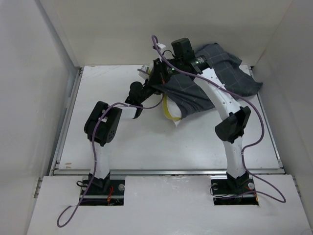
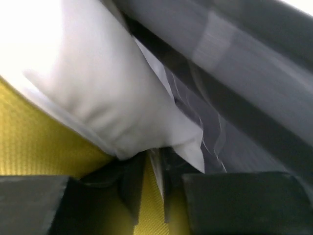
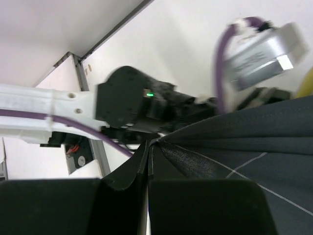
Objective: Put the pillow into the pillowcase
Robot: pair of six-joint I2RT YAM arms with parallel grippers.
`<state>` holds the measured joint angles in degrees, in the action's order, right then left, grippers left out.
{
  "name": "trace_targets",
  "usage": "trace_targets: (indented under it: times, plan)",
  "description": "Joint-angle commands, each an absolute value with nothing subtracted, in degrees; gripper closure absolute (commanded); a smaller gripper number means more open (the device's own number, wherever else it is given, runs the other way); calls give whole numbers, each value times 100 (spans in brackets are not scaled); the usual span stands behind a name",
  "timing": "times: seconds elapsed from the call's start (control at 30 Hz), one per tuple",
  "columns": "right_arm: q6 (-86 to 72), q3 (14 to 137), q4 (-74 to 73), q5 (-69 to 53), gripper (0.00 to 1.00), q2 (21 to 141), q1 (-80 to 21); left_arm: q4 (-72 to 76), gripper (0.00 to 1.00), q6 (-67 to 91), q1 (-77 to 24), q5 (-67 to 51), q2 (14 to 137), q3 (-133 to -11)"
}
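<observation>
A white table sits inside a plain white-walled enclosure, with a metal rail along its near edge and both arm bases bolted in front of it. Purple cables trail from each arm.

At the back centre, the pillowcase is lifted and draped in a dark checked heap. Only a yellow strip and one white corner of the pillow poke out at its near-left edge. The top view cannot show whether the rest of the pillow is inside the sack or merely under it.

In the right wrist view, the right gripper has its fingers pressed together on a fold of the pillowcase hem. In the left wrist view, the left gripper is slightly open at the pillow's seam where the yellow band meets the white cover, with grey fabric lying against the cushion.

The step looks like mid-insertion: one arm holds the mouth up while the other feeds the cushion in. The next move probably calls for pushing the pillow deeper while the hem is drawn over the exposed corner, with the opening kept taut so the fabric does not bunch.
</observation>
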<state>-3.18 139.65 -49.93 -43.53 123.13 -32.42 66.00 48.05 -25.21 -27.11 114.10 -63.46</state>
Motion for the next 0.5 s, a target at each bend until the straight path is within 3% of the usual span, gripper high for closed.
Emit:
trace_targets:
  times: [0.0,0.07,0.1,0.2,0.23,0.27,0.33,0.47]
  plan:
    - [-826,13904,-4474,-6152,100,11611,-3946,7362,80,5115,-2707,-1819,11882,-7249]
    - [-826,13721,-4535,-5995,100,11558,-3946,6901,71,5054,-2707,-1985,12084,-7531]
    - [-826,13589,-4535,-5907,100,11479,-3946,6899,47,5054,-2707,-1986,12137,-7367]
    - [-826,12948,-4535,-5810,100,11356,-3666,7153,23,5054,-2480,-2259,11719,-6273]
    - [-904,12772,-4422,-5810,96,11355,-3569,7154,5,5054,-2426,-2259,11524,-5980]
    - [-905,12544,-4369,-5670,89,11355,-3386,6963,0,4793,-2426,-2259,11322,-5742]
    - [-905,12385,-4368,-5468,83,11355,-3226,6244,0,4379,-2347,-2084,10578,-5294]
    - [-905,12217,-4368,-4940,55,11355,-2866,3926,0,3421,-2504,-1162,9459,-5011]
